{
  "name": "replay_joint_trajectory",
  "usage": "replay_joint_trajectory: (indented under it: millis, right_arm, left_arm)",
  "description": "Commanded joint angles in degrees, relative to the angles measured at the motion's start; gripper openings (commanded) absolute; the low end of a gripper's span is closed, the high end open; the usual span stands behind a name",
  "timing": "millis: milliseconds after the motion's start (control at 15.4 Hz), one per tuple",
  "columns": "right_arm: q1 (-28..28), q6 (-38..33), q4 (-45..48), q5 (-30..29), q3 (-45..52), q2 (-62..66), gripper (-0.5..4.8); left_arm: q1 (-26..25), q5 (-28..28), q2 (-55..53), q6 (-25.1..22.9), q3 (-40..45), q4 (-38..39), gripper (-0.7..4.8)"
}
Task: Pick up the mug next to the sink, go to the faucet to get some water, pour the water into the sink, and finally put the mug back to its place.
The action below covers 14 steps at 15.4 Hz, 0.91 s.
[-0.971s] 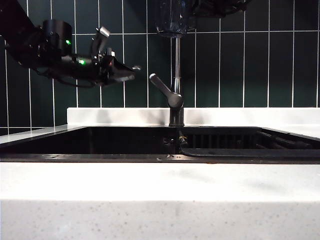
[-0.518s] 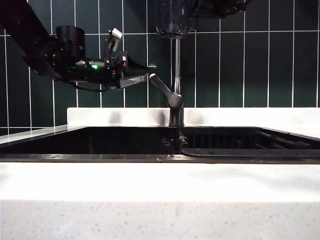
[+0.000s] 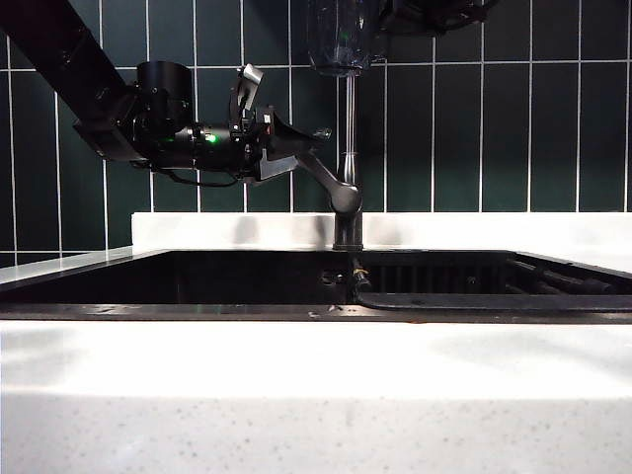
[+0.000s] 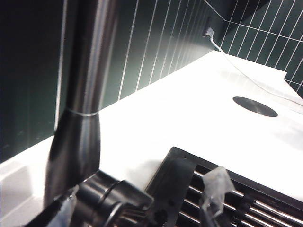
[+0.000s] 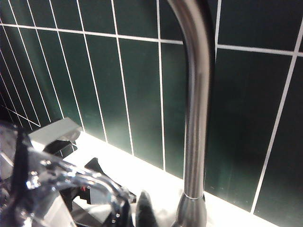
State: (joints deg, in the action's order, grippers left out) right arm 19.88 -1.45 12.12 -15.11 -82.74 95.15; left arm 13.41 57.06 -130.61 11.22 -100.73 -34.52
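Compared with a second ago, the left arm reaches farther toward the middle of the exterior view and sits a little lower. Its left gripper, which hung well short of the faucet with its jaws close together, now has them spread wide, one fingertip above and one below the upper end of the grey lever handle. Half a second ago the fingertips were only just arriving at the lever's tip; now they straddle it. Whether the fingers touch the lever cannot be told. The arm's round dark wrist housing also sits closer to the faucet.
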Motion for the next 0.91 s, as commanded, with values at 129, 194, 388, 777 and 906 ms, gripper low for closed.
replay_joint_trajectory:
  millis: [129,194,388,777,906]
  right_arm:
    - [0.11,0.02,1.64,-0.26,-0.42,-0.42,-0.02]
    - [0.11,0.02,1.64,-0.24,-0.42,-0.42,-0.02]
    - [0.11,0.02,1.62,-0.26,-0.42,-0.42,-0.02]
    - [0.00,0.02,1.60,-0.26,-0.42,-0.42,-0.02]
    - [0.00,0.02,1.51,-0.26,-0.42,-0.42,-0.02]
  left_arm:
    - [0.22,5.22,0.28,-0.02,-0.20,1.07,3.40]
    - [0.22,6.23,0.28,-0.04,-0.20,1.05,3.40]
    - [0.22,9.01,0.28,-0.04,-0.20,1.03,3.40]
    - [0.22,13.75,0.28,-0.04,-0.20,1.03,3.39]
    - [0.22,14.64,0.28,-0.04,-0.20,1.03,3.31]
